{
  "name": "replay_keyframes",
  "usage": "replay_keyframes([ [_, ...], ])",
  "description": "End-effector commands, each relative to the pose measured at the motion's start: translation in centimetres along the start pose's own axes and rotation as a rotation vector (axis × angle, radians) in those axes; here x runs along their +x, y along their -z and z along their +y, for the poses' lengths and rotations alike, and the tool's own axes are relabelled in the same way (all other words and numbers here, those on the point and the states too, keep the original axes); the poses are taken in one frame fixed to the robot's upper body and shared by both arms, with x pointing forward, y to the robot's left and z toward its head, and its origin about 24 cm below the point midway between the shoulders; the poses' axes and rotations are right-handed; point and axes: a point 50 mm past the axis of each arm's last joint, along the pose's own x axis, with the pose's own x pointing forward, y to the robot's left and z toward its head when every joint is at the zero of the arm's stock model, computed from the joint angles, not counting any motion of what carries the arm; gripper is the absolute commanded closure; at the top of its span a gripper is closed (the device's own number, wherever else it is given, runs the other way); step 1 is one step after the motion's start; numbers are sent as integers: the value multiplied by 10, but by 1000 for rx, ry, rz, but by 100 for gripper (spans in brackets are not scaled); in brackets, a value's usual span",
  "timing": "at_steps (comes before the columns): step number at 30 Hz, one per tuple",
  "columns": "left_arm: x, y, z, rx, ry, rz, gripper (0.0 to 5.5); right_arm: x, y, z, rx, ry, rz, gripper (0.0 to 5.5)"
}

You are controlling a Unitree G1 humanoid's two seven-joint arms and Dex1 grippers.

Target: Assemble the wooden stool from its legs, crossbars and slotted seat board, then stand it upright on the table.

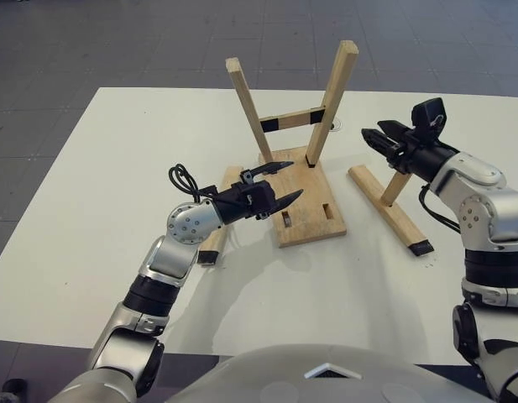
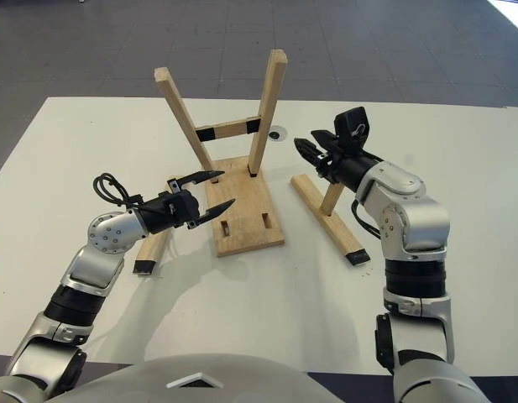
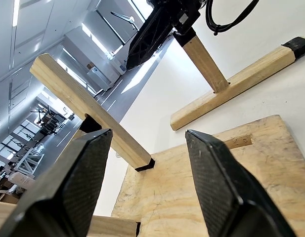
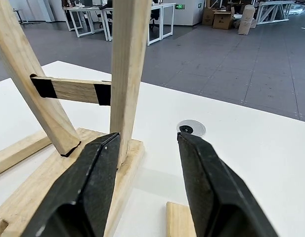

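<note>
Centrally: board (image 1: 313, 220), two legs (image 1: 336, 92) and crossbar (image 1: 296, 119) slotted in. Left gripper (image 1: 294, 178), centre-left: open, empty. Right gripper (image 1: 365, 136), upper right: open, above T-piece (image 1: 384, 208).

Seat board (image 1: 317, 189): pale wood, flat on the table (image 1: 99, 193), 2 empty slots.
Standing legs (image 1: 248, 109): 2, in the board's far end, splayed.
Crossbar (image 1: 296, 119): black-ended, joins them.
T-piece (image 1: 401, 222): lying right of the board.
Loose leg (image 1: 213, 243): black-tipped, lying left of the board.

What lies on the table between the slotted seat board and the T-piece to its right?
Nothing: the left eye view shows a bare strip of table separating the seat board from the T-piece.
</note>
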Motion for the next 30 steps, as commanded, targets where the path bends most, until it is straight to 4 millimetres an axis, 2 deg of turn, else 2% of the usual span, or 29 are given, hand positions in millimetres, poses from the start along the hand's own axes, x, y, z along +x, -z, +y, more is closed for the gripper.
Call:
replay_keyframes([
  [1,2,-1,3,24,1,11,277,-5,-44,8,-16,15,-148,339],
  [3,2,-2,4,23,-2,6,277,-10,-70,12,-19,25,-241,339],
  [5,2,-2,4,23,-5,1,277,-20,-89,11,-33,47,-295,339],
  [8,2,-3,5,22,-14,-3,277,-37,-96,4,-36,100,-304,339],
  [11,1,-3,5,12,-32,-1,277,-61,-89,-6,10,167,-289,339],
  [13,2,-2,7,-3,-66,5,277,-78,-76,-20,55,221,-267,307],
  [15,1,-2,12,-81,-141,5,277,-94,-48,-30,92,265,-185,267],
  [19,-2,-2,18,-147,-207,11,277,-113,26,-19,145,246,76,186],
  [22,-3,0,15,-138,-192,27,277,-114,57,-9,132,218,183,173],
  [26,-3,2,16,-131,-184,36,277,-122,86,7,64,129,326,173],
  [30,-3,2,14,-129,-181,40,277,-122,98,4,-27,124,396,173],
])
